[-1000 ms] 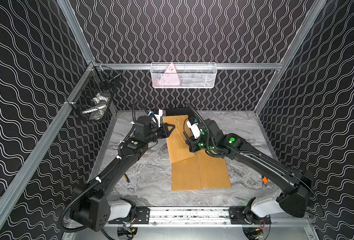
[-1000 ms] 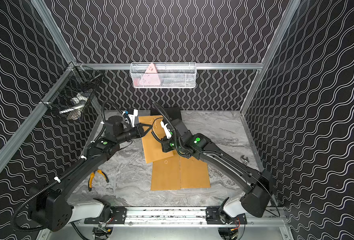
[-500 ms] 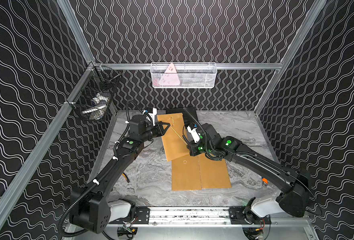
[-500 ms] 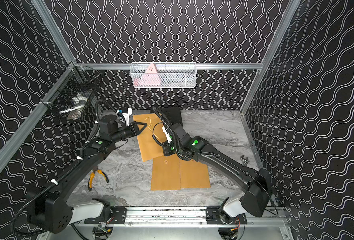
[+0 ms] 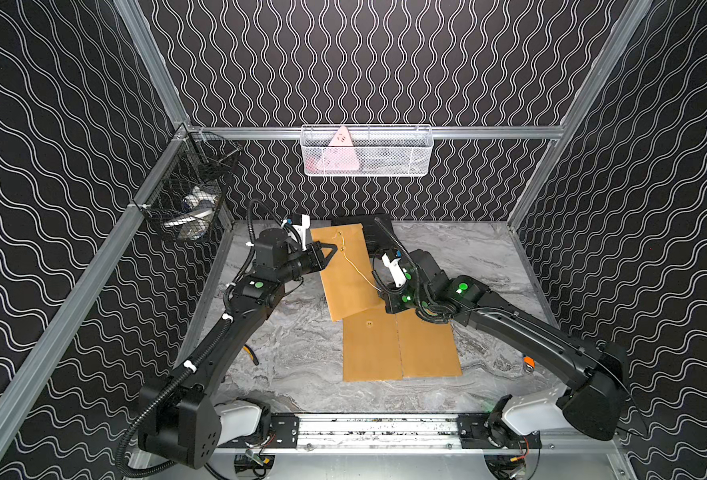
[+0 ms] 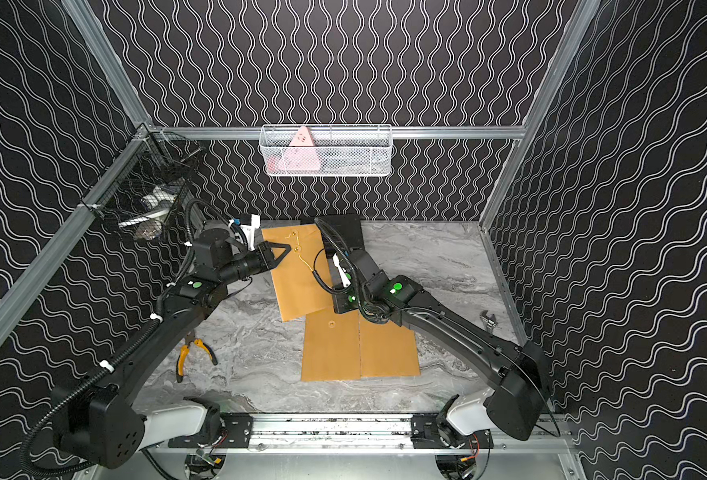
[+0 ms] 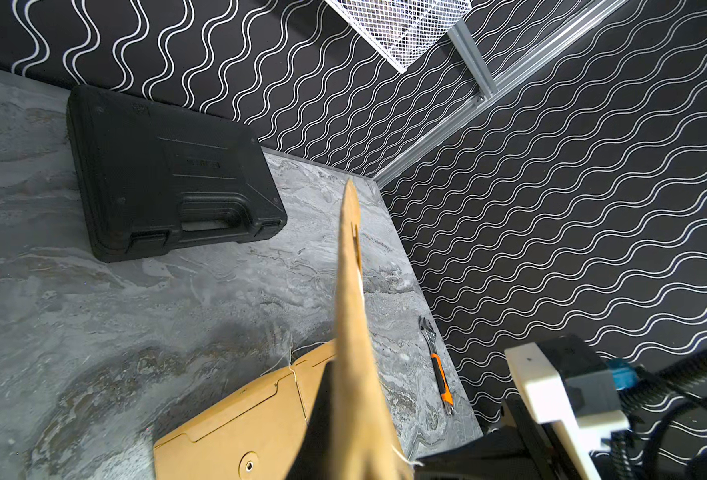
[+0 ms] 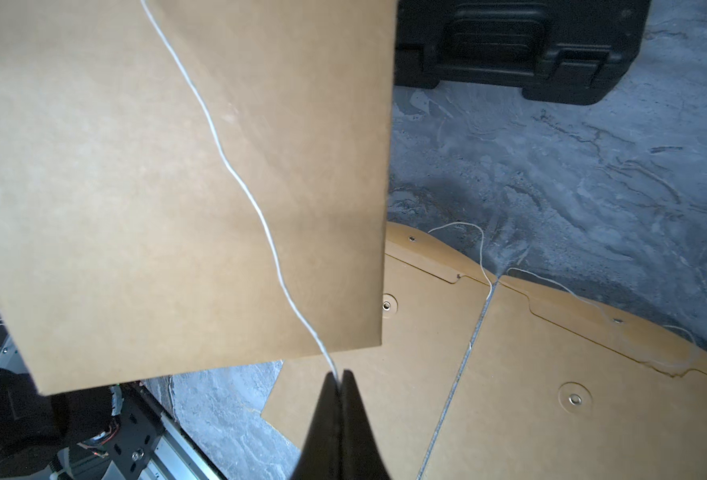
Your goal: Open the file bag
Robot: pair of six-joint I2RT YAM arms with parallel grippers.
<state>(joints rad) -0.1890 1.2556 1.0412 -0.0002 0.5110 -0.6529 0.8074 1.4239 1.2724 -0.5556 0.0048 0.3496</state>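
A brown file bag (image 5: 347, 278) (image 6: 298, 282) hangs tilted above the table. My left gripper (image 5: 330, 248) (image 6: 286, 247) is shut on its upper left edge. In the left wrist view the bag (image 7: 349, 299) shows edge-on, rising from my shut left gripper (image 7: 354, 467). A thin white string (image 5: 358, 272) (image 8: 244, 191) runs from the bag's clasp down across its face. My right gripper (image 5: 379, 287) (image 8: 340, 375) is shut on the string's end, just off the bag's lower right corner. Two more file bags (image 5: 370, 349) (image 5: 426, 349) lie flat side by side below.
A black case (image 5: 376, 232) (image 7: 169, 183) lies at the back wall. Yellow-handled pliers (image 6: 194, 353) lie front left and an orange-handled wrench (image 7: 439, 370) (image 6: 489, 321) lies right. A white wire basket (image 5: 366, 151) and a black mesh basket (image 5: 190, 203) hang on the walls.
The right gripper has drawn back toward the front with the string, which now stretches longer across the bag. The left gripper shifted the bag slightly to the left.
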